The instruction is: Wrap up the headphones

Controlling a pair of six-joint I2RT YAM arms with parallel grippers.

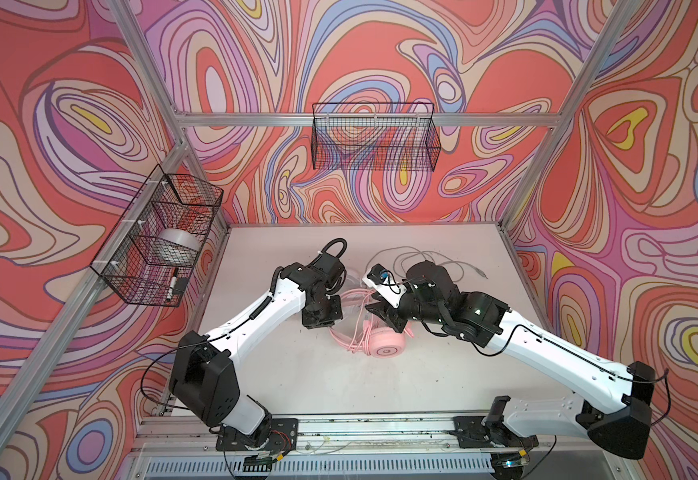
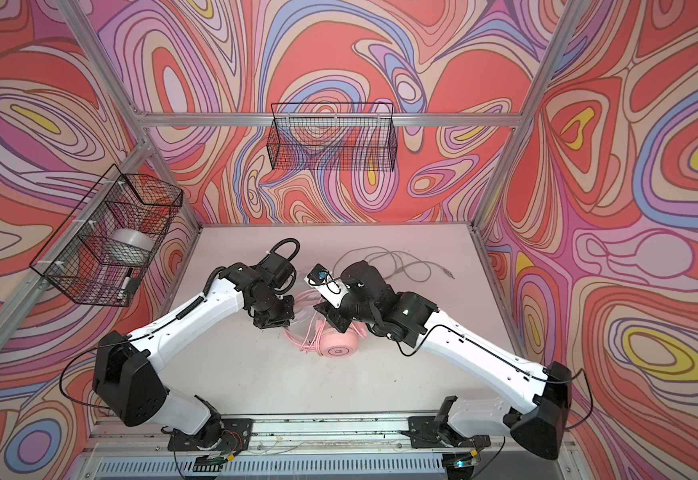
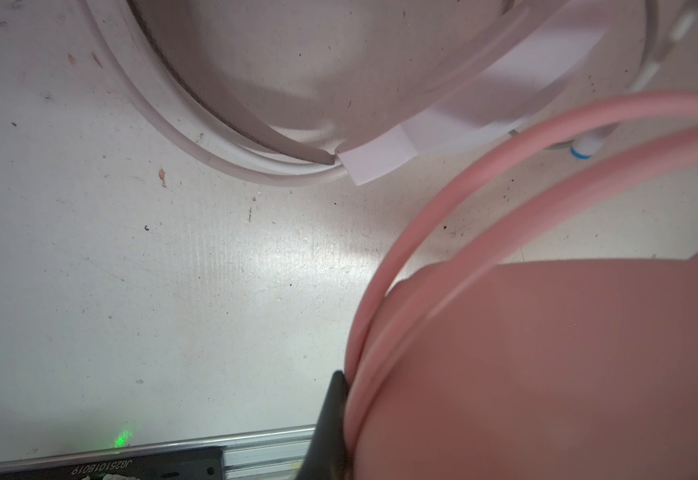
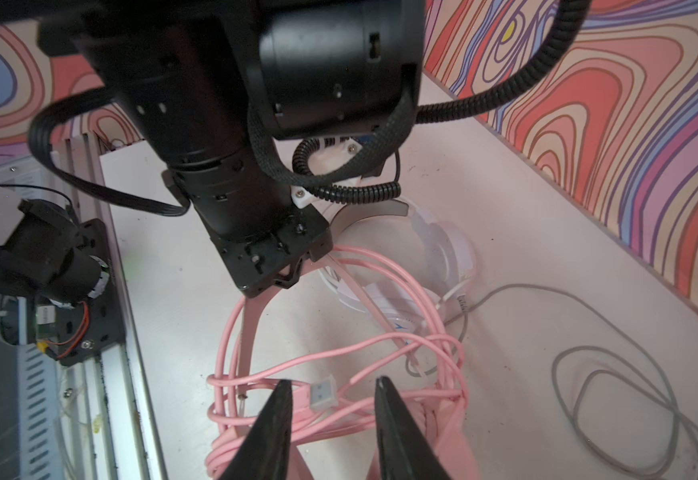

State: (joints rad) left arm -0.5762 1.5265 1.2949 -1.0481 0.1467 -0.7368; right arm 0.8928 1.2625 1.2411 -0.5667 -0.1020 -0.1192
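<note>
The pale pink headset (image 1: 387,345) (image 2: 340,348) lies mid-table, its pink cable (image 4: 339,353) looped loosely around its band. My left gripper (image 1: 323,320) (image 2: 274,320) is shut on the pink headband; one black finger (image 3: 328,419) presses against the pink band (image 3: 505,374). Over the cable bundle my right gripper (image 4: 331,382) (image 1: 380,316) is open, with the pink USB plug (image 4: 322,392) lying between its jaws. The white headset (image 4: 447,249) (image 3: 422,137) rests behind, mostly hidden by the arms in both top views. Its grey-white cable (image 4: 613,365) (image 1: 426,255) sprawls across the table.
A wire basket (image 1: 160,237) on the left wall holds a tape roll (image 1: 174,245) and a marker. Another wire basket (image 1: 374,137) hangs on the back wall. An aluminium rail (image 1: 360,428) carrying both arm bases runs along the table's front edge.
</note>
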